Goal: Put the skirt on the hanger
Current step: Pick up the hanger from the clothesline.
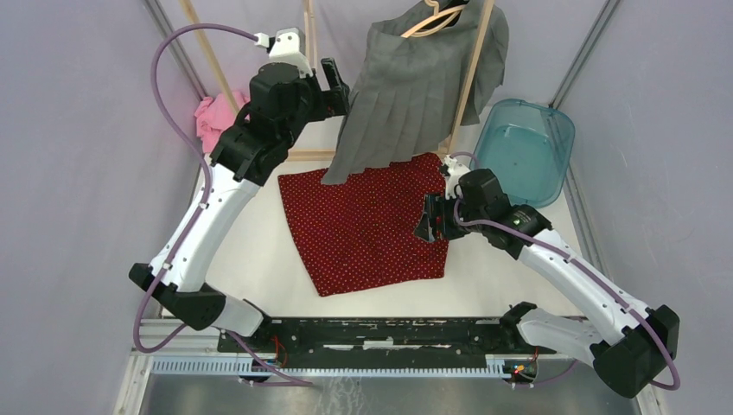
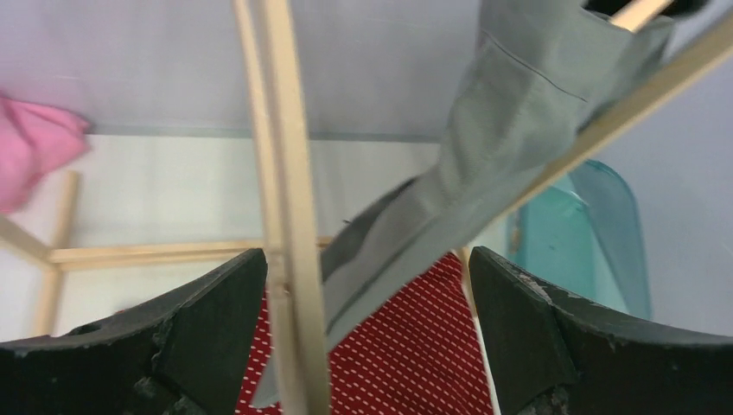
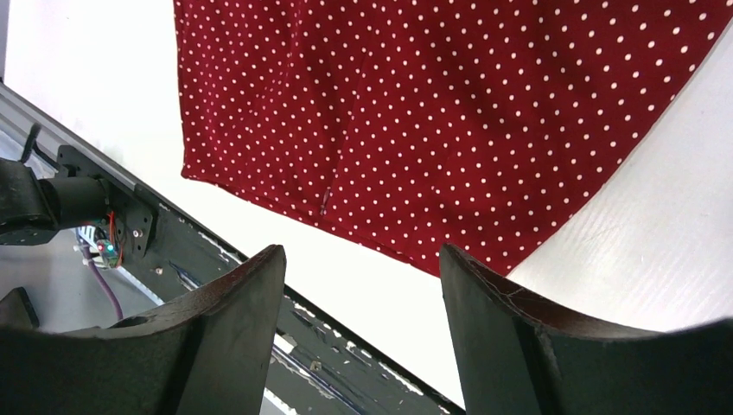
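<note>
The grey pleated skirt (image 1: 415, 95) hangs from the wooden hanger (image 1: 430, 23). The hanger sits at the top of a light wooden rack (image 1: 471, 69) that stands along the far edge of the counter (image 1: 259, 259). The skirt's waist is bunched around the hanger, and its pleats fan down and to the left. Its lower hem overlaps the far edge of a red dotted skirt (image 1: 363, 225) in the top view.

The red skirt lies spread flat in the middle of the counter, with its wider hem toward the far edge.

The left claw (image 2: 367, 259) is raised at the far left, just beside the hanging skirt's left edge. Its jaws are spread wide and grip nothing. From its wrist view a rack post and a fold of grey cloth show in the gap beyond the tips. Whether either one touches a finger cannot be told.

The right claw (image 3: 363, 259) hovers over the right side of the red skirt, pointing down. Its jaws are parted, with only the red cloth and bare counter visible below them, and nothing is held.

A pink cloth (image 1: 210, 117) lies crumpled at the far left corner, behind the left arm. A clear teal tub (image 1: 525, 151) stands at the far right corner, just beside the rack's right post.
</note>
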{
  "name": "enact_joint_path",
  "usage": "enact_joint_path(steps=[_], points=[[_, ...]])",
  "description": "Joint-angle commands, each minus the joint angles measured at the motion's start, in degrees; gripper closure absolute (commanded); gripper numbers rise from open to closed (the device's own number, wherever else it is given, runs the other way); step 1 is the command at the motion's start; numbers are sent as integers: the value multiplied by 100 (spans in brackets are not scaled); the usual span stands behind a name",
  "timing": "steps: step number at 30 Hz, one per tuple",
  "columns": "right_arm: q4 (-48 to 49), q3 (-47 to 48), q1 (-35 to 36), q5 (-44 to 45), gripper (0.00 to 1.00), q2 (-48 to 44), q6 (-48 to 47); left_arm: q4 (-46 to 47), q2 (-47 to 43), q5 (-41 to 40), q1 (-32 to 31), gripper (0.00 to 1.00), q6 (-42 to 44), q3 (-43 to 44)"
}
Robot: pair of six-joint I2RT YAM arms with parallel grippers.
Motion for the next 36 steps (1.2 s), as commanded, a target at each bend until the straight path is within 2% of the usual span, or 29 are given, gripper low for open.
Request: enact_joint_path(steps=[1, 3, 8, 13, 23, 27, 36], points=[[274, -119, 19, -71, 29, -147, 57, 201, -54, -1539, -132, 8, 714, 404], [323, -170, 19, -90, 29, -151, 78, 206, -72, -1879, -185, 9, 810, 399], [432, -232, 19, -162, 29, -100, 101, 526, -149, -2051, -207, 16, 1048, 211], [464, -277, 19, -179, 29, -124, 110, 751, 36, -2059, -206, 36, 1273, 182], [517, -415, 19, -187, 29, -150, 110, 952, -53, -2242, -205, 83, 1458, 29], [520, -410, 23, -179, 29, -168, 110, 1465, -364, -2248, -210, 93, 1643, -394], [539, -465, 19, -200, 29, -200, 111, 2395, -861, -2120, -204, 94, 2233, -909]])
